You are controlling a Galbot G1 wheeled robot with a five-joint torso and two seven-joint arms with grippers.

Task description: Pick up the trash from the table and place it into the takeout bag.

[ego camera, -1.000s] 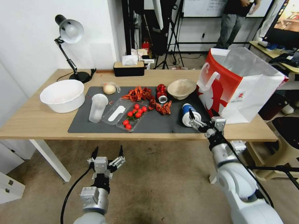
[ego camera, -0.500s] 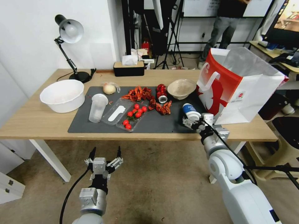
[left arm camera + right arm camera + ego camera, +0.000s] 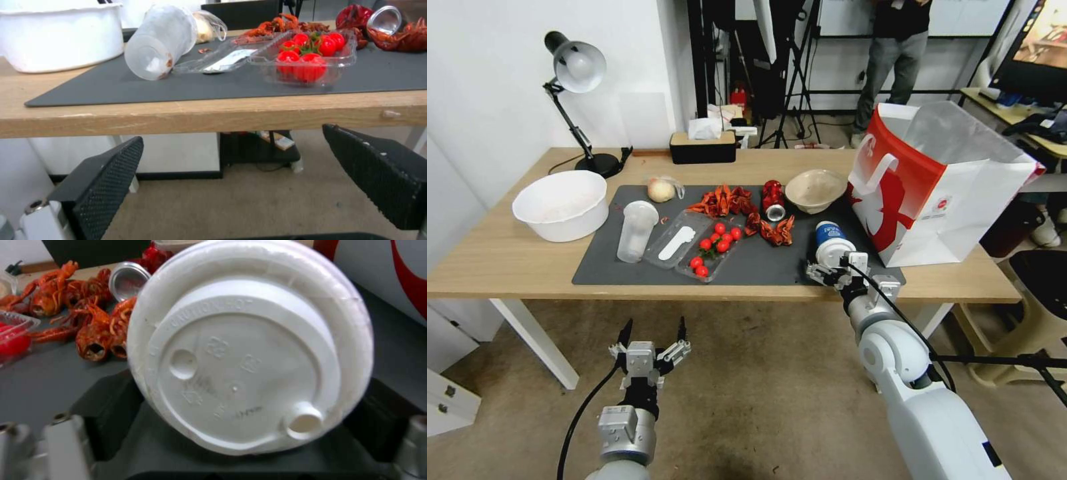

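A blue-and-white lidded paper cup [image 3: 827,239] lies on its side on the dark mat [image 3: 760,263], lid toward the table's front edge. My right gripper [image 3: 832,268] is open at that lid end, one finger on each side; the white lid [image 3: 249,350] sits between the black fingers [image 3: 106,406]. A crushed red can [image 3: 772,199], a beige bowl [image 3: 816,189], a clear plastic cup [image 3: 636,230] and a pale wrapped round item [image 3: 662,190] lie farther back. The takeout bag [image 3: 940,193] stands open at the right. My left gripper [image 3: 652,340] is held open in front of the table [image 3: 507,260].
A large white bowl [image 3: 560,203], a desk lamp [image 3: 575,67] and a tissue box [image 3: 703,147] stand on the table's left and back. A clear tray of tomatoes [image 3: 707,250] and crayfish shells [image 3: 724,200] lie mid-mat. A chair [image 3: 1040,287] stands at the right.
My right gripper has come down at the cup's lid end, fingers now straddling it. The left arm has barely moved.
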